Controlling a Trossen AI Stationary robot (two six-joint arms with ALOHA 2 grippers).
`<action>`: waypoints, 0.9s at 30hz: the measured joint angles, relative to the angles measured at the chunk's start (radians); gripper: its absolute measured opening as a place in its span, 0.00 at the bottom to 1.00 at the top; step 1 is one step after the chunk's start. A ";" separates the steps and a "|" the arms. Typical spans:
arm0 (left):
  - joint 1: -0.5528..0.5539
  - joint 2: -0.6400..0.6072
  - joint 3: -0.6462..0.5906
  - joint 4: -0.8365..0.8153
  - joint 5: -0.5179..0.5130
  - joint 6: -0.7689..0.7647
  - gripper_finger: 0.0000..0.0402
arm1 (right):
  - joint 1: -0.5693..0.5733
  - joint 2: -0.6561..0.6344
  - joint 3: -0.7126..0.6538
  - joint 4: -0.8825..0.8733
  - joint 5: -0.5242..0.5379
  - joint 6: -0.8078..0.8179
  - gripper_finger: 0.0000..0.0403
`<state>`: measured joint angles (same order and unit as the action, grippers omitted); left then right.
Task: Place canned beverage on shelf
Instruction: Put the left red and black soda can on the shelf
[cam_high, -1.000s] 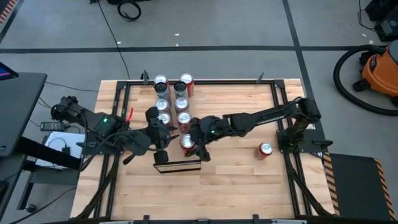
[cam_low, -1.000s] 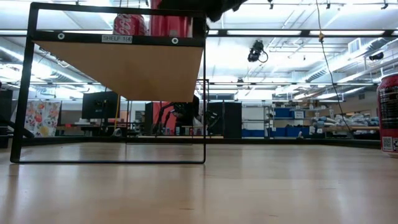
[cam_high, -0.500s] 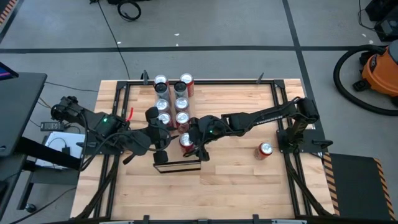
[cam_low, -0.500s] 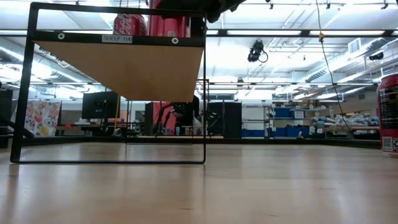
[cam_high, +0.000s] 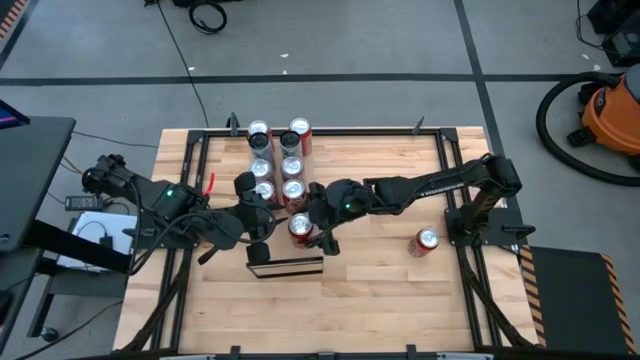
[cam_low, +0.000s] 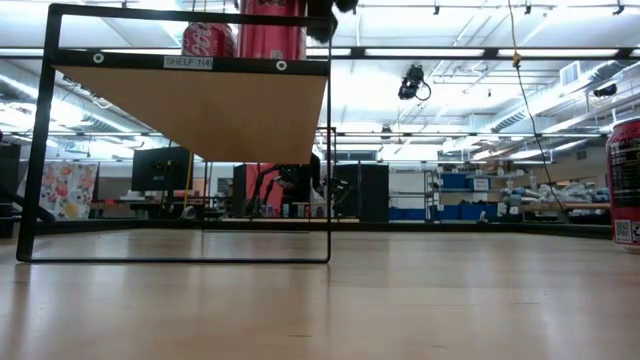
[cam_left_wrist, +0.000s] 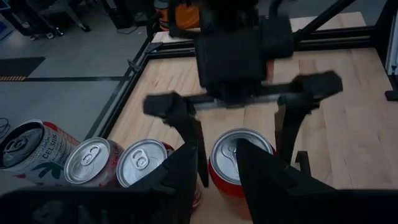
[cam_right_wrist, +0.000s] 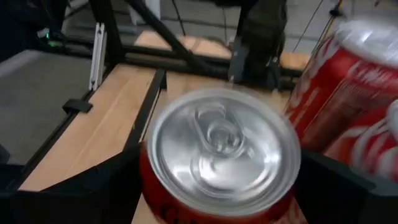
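The right gripper (cam_left_wrist: 239, 149) has just spread its fingers wider, and in the low view less of its dark bulk now hangs over the shelf than a moment ago, so it appears to be lifting away. The fingers stand 1 on each side of the red can (cam_right_wrist: 221, 146), no longer pinching it. I judge that the can is released and this placement is as good as done; only a clean withdrawal remains.

The can sits directly below the gripper, between its spread fingers, on top of the shelf (cam_low: 200, 110). It stands upright: its long axis is vertical, and its silver top with the pull tab faces straight up at the wrist. It has not shifted as the fingers open.

Just beside the gripper, another red can (cam_right_wrist: 348, 87) stands close against the placed one. Beyond the gripper, more cans (cam_high: 278, 160) stand upright in 2 rows running away along the shelf, so the new can takes the end of its row.

Well apart, back toward the right arm's base, 1 spare can (cam_high: 427, 240) waits on the table.

The left gripper (cam_high: 258, 240) waits on the far side of the shelf from the right arm.
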<state>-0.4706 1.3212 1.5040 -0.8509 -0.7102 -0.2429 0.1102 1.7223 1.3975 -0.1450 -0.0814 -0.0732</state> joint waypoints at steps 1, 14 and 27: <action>0.000 0.000 0.000 0.000 0.000 0.001 0.30 | 0.001 -0.009 0.000 0.008 0.007 -0.004 0.90; 0.003 0.000 0.000 0.000 0.000 0.002 0.30 | -0.017 -0.066 0.000 0.082 0.011 -0.043 0.90; 0.003 0.001 -0.001 0.001 0.000 0.002 0.30 | -0.004 -0.187 -0.001 -0.097 0.025 -0.088 0.90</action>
<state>-0.4679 1.3220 1.5032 -0.8501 -0.7097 -0.2405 0.1064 1.5350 1.3968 -0.2417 -0.0562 -0.1613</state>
